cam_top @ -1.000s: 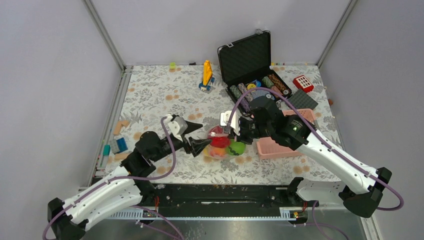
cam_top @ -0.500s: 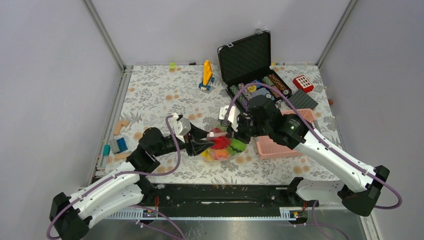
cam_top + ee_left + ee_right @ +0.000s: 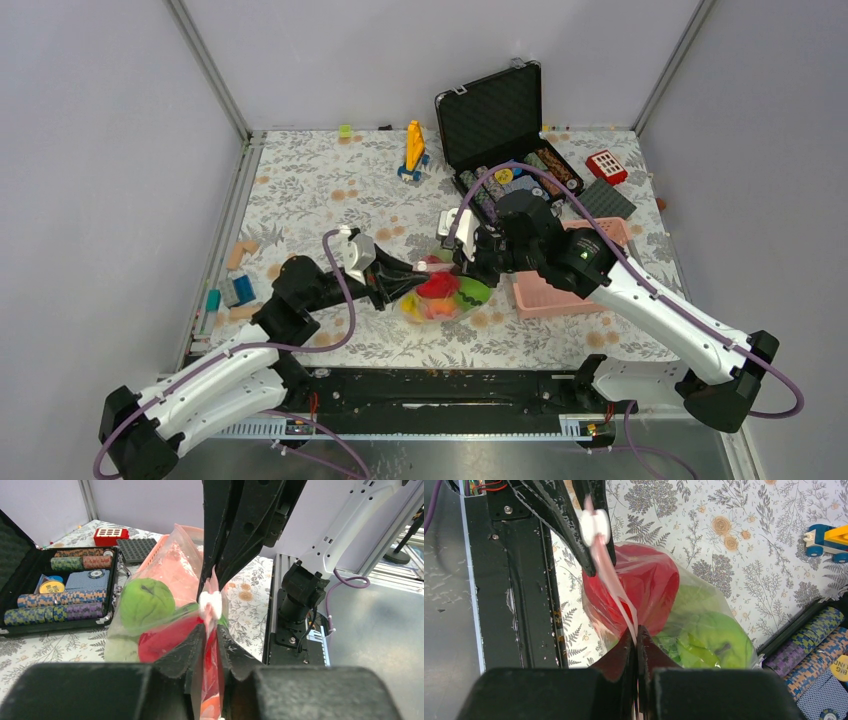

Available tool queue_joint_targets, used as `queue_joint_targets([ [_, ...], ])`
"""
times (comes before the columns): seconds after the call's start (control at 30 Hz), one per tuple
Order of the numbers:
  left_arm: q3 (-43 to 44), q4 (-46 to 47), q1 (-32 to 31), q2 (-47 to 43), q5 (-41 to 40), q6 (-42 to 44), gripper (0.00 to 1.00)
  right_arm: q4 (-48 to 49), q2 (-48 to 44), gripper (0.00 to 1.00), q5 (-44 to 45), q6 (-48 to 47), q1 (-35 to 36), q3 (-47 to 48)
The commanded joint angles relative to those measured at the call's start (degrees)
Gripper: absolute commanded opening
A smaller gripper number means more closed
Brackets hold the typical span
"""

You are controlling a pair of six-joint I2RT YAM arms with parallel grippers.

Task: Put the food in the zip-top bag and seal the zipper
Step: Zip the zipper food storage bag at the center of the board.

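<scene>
**Right pincer clamped on the bag's pink strip, left still closing on it**

Nearest to us, the left gripper (image 3: 405, 281) reaches in from the near left. Its fingers are closing on the zipper (image 3: 613, 587), the pink strip along the mouth of the zip-top bag (image 3: 440, 300). The bag sits mid-table between the two arms, over the floral table (image 3: 320, 190); we cannot tell whether its belly rests on the cloth. Through the clear plastic we make out the food: a red piece (image 3: 649, 585), a green piece (image 3: 145, 602), a pale-green piece (image 3: 120, 650) and a yellow piece (image 3: 412, 305). A white slider (image 3: 210, 605) rides the strip between the two sets of fingertips. Just beyond it, the right gripper (image 3: 210, 586) comes in from the right, already closed tight on the zipper. The pink basket (image 3: 545, 297) lies just right of the bag. Farther back stands an open black case (image 3: 495, 115) holding poker chips (image 3: 525, 168), with a red block (image 3: 607, 165) to its right and a yellow toy (image 3: 414, 147) to its left.
</scene>
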Motion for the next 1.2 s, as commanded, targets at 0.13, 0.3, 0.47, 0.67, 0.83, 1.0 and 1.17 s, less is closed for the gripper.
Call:
queue_joint_targets([
  [0.13, 3.62, 3.7, 0.28, 1.56, 5.6, 0.6, 0.0, 3.45, -1.42, 0.02, -0.97, 0.92, -0.49, -0.31],
  [0.3, 4.36, 1.03, 0.28, 1.14, 6.7, 2.15, 0.0, 0.52, -0.12, 0.41, -0.85, 0.32, -0.49, 4.55],
  [0.47, 4.68, -0.79, 0.33, 0.66, 6.6, 3.18, 0.0, -0.84, 0.96, 0.67, -12.29, 2.39, -0.42, 9.54],
  [0.67, 5.43, -3.5, 0.3, -0.2, 2.84, 3.13, 0.0, 3.16, 1.01, 0.68, -14.96, 5.99, -0.15, 8.98],
  [0.83, 5.57, -3.72, 0.35, -0.41, 3.27, 2.86, 0.0, 3.19, 3.51, 0.67, -14.75, 6.85, 0.5, 10.79],
  [1.0, 5.63, -4.0, 0.34, -0.38, 1.66, 2.32, 0.0, 3.72, 5.42, 0.66, -14.6, 5.7, 1.7, 11.49],
  [1.17, 5.65, -4.09, 0.29, -0.77, 0.6, 1.99, 0.0, 4.15, 6.66, 0.64, -12.43, 5.03, 2.98, 11.61],
])
